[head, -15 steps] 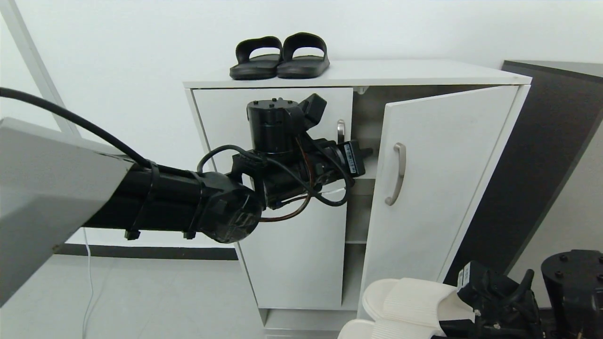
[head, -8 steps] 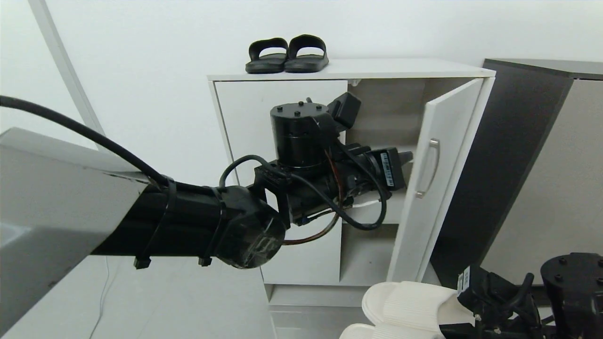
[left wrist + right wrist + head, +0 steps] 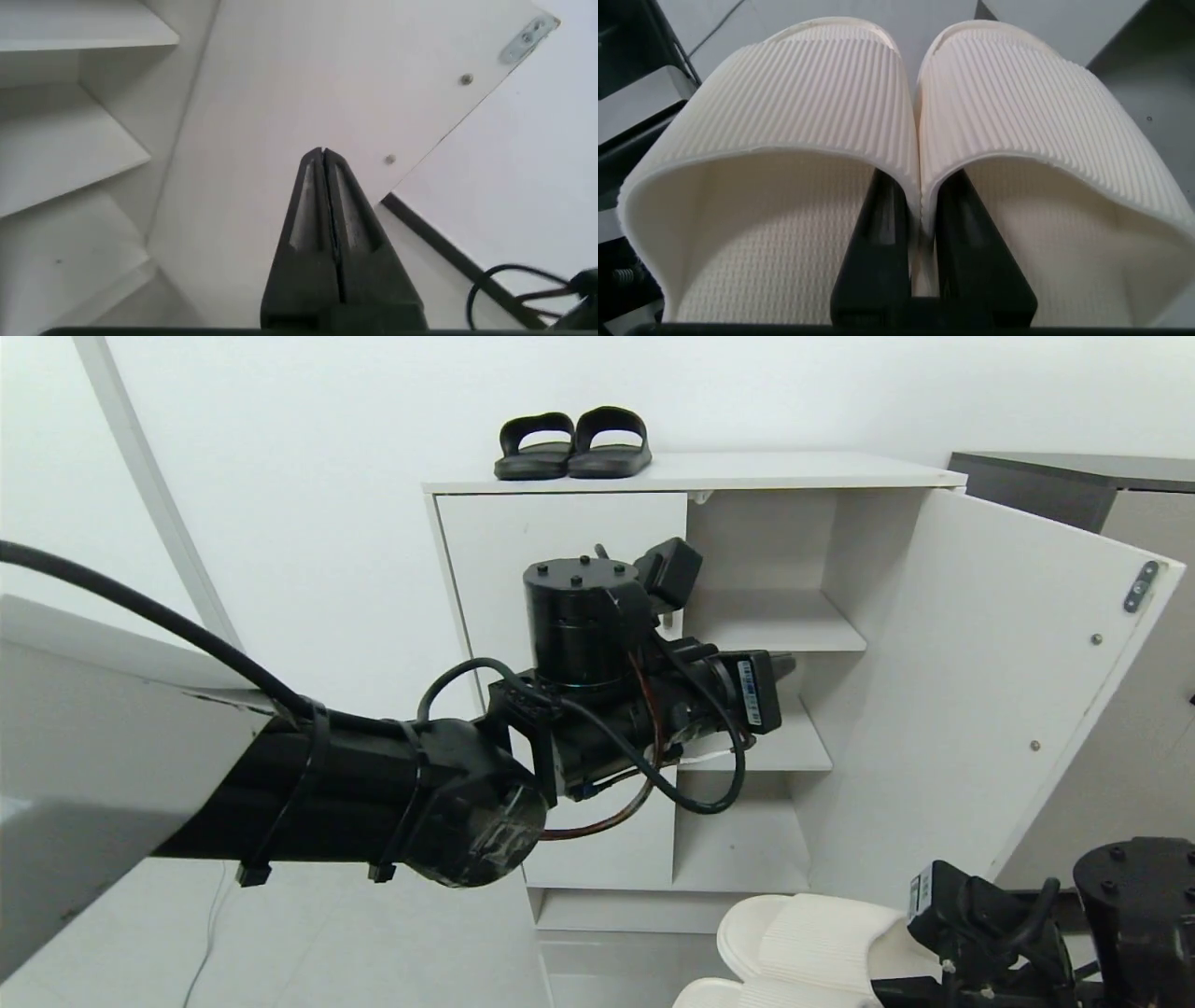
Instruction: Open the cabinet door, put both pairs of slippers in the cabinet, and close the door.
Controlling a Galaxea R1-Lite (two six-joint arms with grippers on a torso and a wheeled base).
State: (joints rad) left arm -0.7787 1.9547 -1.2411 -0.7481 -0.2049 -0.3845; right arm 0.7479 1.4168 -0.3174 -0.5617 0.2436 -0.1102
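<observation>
The white cabinet point(image 3: 691, 483) has its right door point(image 3: 980, 691) swung wide, showing three bare shelves point(image 3: 775, 625); its left door point(image 3: 560, 551) is closed. A black pair of slippers point(image 3: 574, 443) rests on the cabinet top. My left gripper point(image 3: 789, 663) hangs shut and empty in front of the middle shelf, short of the open door's inner face point(image 3: 308, 84); its fingers point(image 3: 323, 159) are pressed together. My right gripper point(image 3: 920, 247) is low at the front right, shut on the inner side walls of the cream-white pair of slippers point(image 3: 906, 121), which lie side by side point(image 3: 803, 943).
A dark grey cabinet point(image 3: 1074, 476) stands just right of the open door. A white wall lies behind and a pale floor point(image 3: 373, 952) below, with a thin cable point(image 3: 210, 915) at the left. A small metal plate sits on the door's outer edge.
The right door has swung from slightly ajar to wide open, baring the shelves. The head camera has shifted back. The left gripper now sits before the shelves. The white slippers stay held.
</observation>
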